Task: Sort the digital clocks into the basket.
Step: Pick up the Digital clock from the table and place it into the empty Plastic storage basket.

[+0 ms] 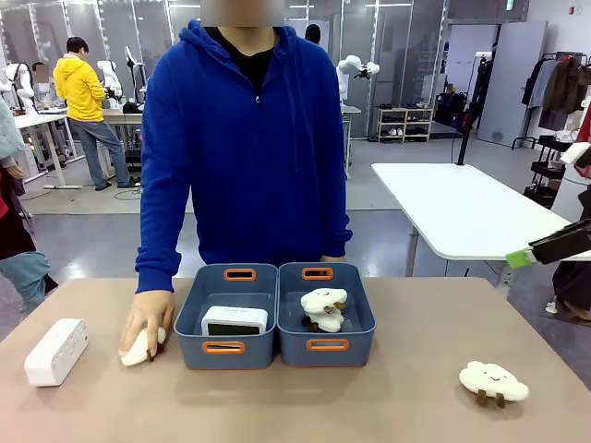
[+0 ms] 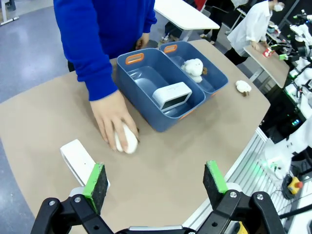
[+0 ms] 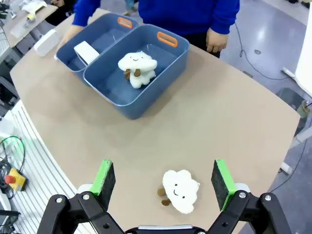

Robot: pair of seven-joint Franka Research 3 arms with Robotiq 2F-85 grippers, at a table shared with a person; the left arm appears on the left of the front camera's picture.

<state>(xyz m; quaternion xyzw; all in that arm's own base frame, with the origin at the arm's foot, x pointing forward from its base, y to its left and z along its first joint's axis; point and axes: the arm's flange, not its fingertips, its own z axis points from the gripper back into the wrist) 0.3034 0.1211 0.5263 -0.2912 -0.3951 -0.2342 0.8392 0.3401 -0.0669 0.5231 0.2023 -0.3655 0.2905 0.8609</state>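
One white digital clock [image 1: 235, 320] [image 2: 171, 95] [image 3: 86, 51] lies in the left blue-grey basket [image 1: 191, 312] [image 2: 142, 116] [image 3: 105, 36]. The second digital clock [image 1: 55, 351] [image 2: 80, 158] [image 3: 46, 43] rests on the table at the far left, outside the baskets. My left gripper [image 2: 155, 179] hangs open high above the table, its left finger over that clock. Over the right side of the table my right gripper [image 3: 163, 178] [image 1: 519, 259] is open too, with nothing between its fingers.
The twin basket [image 1: 362, 318] [image 3: 146, 102] on the right holds two cloud plushes [image 1: 324, 309] [image 3: 137, 67]. Another cloud plush [image 1: 493, 381] [image 3: 180, 190] lies at the right front, below my right gripper. The person's hand [image 1: 148, 318] [image 2: 112, 117] covers a fourth plush [image 1: 140, 350] [image 2: 126, 140] beside the left basket.
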